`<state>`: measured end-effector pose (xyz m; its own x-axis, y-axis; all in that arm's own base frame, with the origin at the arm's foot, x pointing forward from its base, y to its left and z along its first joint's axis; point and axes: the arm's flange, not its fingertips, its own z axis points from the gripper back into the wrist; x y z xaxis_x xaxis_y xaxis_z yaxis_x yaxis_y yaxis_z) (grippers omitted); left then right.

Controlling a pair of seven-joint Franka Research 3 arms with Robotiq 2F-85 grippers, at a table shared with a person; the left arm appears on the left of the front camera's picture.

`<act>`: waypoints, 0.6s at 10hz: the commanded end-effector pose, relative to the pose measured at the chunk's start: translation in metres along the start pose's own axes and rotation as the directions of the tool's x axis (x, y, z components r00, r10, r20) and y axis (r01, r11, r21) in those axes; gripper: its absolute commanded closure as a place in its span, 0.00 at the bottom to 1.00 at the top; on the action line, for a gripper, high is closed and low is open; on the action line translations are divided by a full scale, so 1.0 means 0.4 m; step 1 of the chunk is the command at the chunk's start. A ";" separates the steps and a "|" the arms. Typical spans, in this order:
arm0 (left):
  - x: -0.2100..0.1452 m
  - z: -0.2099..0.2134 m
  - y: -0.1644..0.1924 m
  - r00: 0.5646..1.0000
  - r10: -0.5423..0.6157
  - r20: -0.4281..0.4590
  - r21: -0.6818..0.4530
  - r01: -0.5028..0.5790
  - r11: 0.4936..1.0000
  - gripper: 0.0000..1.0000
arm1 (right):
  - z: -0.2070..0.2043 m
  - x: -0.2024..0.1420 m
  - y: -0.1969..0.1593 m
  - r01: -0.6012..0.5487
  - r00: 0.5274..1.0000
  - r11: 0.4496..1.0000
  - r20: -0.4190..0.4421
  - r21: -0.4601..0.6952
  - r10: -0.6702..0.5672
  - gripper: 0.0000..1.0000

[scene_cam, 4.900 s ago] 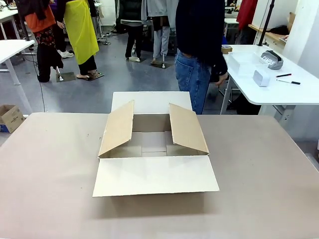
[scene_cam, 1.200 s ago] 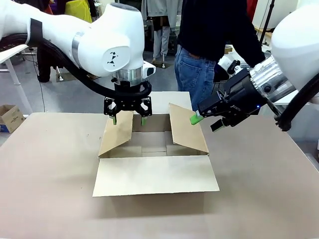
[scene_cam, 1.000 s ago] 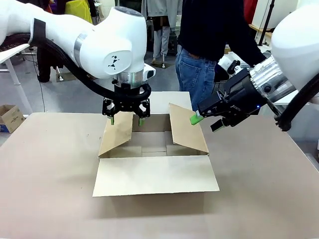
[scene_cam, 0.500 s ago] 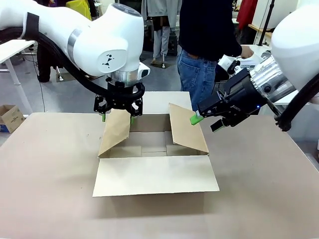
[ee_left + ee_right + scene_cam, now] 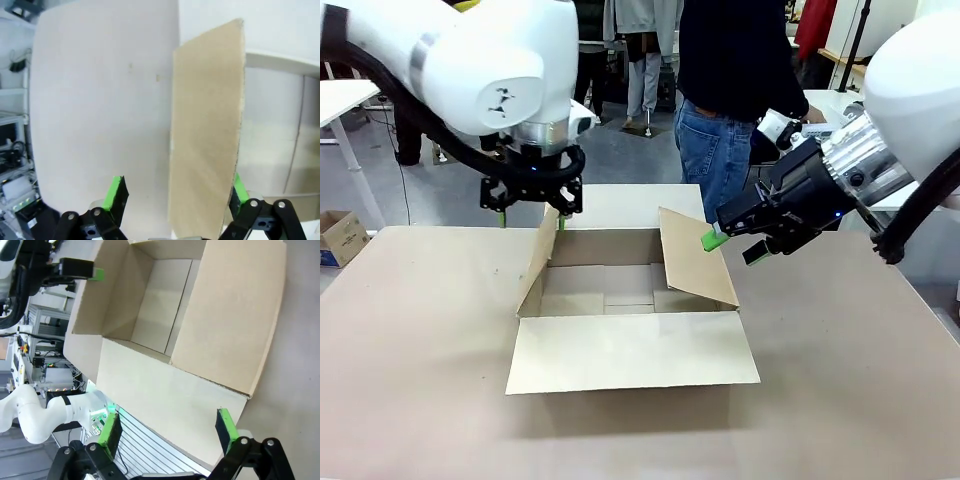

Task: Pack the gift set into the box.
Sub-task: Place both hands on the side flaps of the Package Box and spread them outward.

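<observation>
The box [image 5: 620, 290], a large brown carton, lies open in the middle of the table with its front flap [image 5: 630, 352] flat. My left gripper [image 5: 530, 216] is open and straddles the nearly upright left flap [image 5: 207, 125], one green pad on each side. Off the box's right side, my right gripper [image 5: 732, 247] hangs open beside the tilted right flap [image 5: 695, 255]. In the right wrist view, the right gripper [image 5: 168, 432] looks down at the box's inside [image 5: 160, 305] and the right flap [image 5: 230, 315]. The gift set is not in view.
A person in a dark top and jeans [image 5: 720, 100] stands at the far side, one hand [image 5: 812, 105] over the white side table behind my right arm. A small printed carton [image 5: 340, 236] sits on the floor at the left. The brown tabletop [image 5: 420, 350] surrounds the box.
My left gripper has moved left and back, swinging the left flap from leaning inward to nearly upright. The right arm has moved down into view beside the right flap. The person's hand has reached toward the side table.
</observation>
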<state>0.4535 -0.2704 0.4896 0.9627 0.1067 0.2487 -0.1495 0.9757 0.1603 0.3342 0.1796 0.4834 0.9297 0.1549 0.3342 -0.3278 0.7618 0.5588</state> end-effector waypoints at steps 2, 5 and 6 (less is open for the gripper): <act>-0.027 -0.009 0.122 0.997 0.068 0.031 -0.036 -0.067 0.997 0.00 | 0.001 -0.005 0.000 -0.003 1.000 1.000 0.000 0.002 0.003 0.00; -0.032 -0.047 0.261 0.987 0.162 -0.008 -0.104 -0.162 0.981 0.00 | 0.001 -0.005 0.000 -0.003 1.000 1.000 0.000 0.002 0.003 0.00; -0.032 -0.068 0.305 0.980 0.195 -0.034 -0.130 -0.198 0.972 0.00 | 0.001 -0.005 0.000 -0.003 1.000 1.000 0.000 0.002 0.003 0.00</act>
<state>0.4371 -0.1636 0.4843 0.9237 0.2852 0.2557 -0.3033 0.9523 0.0333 0.3336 0.1795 0.4830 0.9298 0.1551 0.3338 -0.3278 0.7615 0.5591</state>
